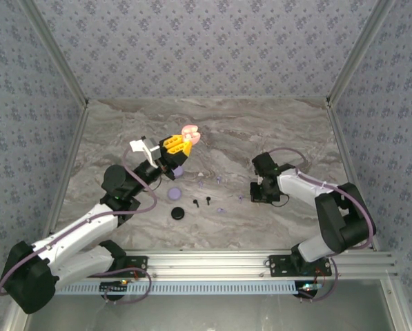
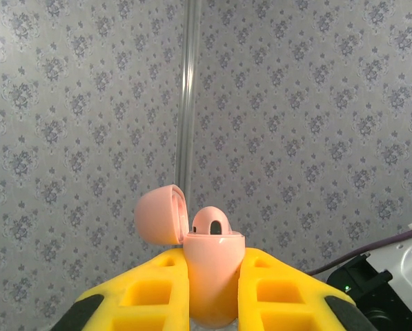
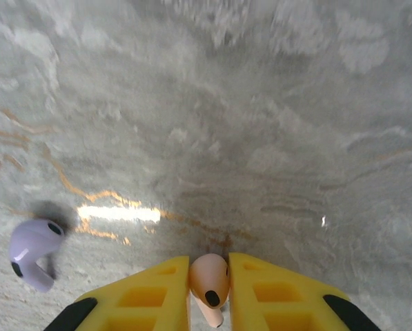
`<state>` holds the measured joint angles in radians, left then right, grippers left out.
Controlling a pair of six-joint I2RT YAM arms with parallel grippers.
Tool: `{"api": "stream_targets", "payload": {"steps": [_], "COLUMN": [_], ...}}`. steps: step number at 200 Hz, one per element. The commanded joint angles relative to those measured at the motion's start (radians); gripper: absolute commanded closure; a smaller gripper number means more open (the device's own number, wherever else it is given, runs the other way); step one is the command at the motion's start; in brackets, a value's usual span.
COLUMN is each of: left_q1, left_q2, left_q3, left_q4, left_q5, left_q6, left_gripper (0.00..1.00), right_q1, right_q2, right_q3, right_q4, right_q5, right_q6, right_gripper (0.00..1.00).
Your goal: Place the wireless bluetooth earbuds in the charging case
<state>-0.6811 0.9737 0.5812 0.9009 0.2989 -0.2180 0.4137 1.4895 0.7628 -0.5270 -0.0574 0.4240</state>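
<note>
My right end effector [image 3: 209, 296] is clenched on a tiny pale pink earbud [image 3: 210, 281], close to the bench [image 3: 261, 103]. I think it is light, hard and slippery, so a pinch on its round head seems best. My left end effector [image 2: 214, 283] grasps the pink charging case [image 2: 212, 248] up in the air, lid open. A lilac earbud [image 3: 32, 252] lies nearby
</note>
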Motion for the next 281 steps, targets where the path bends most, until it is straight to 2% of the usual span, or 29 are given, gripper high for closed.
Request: {"api": "stream_targets", "payload": {"steps": [1,29,78,114,157,231,281], "left_q1": [-0.005,-0.005,-0.006,-0.006,-0.006,-0.008,-0.01], "left_q2": [-0.021,-0.007,0.049,0.105,0.16,0.192,0.191], "left_q3": [0.002,-0.015,0.0,0.042,0.084,0.094,0.095], "left_q4": [0.003,0.02,0.105,0.167,0.212,0.239,0.234], "left_q5": [0.012,0.011,0.025,0.056,0.09,0.1,0.103], "left_q6": [0.002,-0.031,-0.074,-0.103,-0.136,-0.164,-0.164], "left_gripper": [1.0,1.0,1.0,1.0,1.0,1.0,1.0], "right_q1": [-0.021,-0.042,-0.079,-0.083,-0.009,0.155,0.192], "right_q2": [-0.054,-0.181,-0.504,-0.604,-0.603,-0.456,-0.379], "right_q3": [-0.009,-0.027,-0.018,0.064,0.181,0.362,0.399], "right_q4": [0.064,0.116,0.321,0.462,0.607,0.662,0.676], "right_q5": [0.018,-0.042,-0.255,-0.407,-0.463,-0.45,-0.442], "right_q6": [-0.034,-0.058,-0.037,0.012,0.065,-0.017,-0.034], "right_gripper": [0.79,0.79,0.79,0.78,0.78,0.78,0.78]}}
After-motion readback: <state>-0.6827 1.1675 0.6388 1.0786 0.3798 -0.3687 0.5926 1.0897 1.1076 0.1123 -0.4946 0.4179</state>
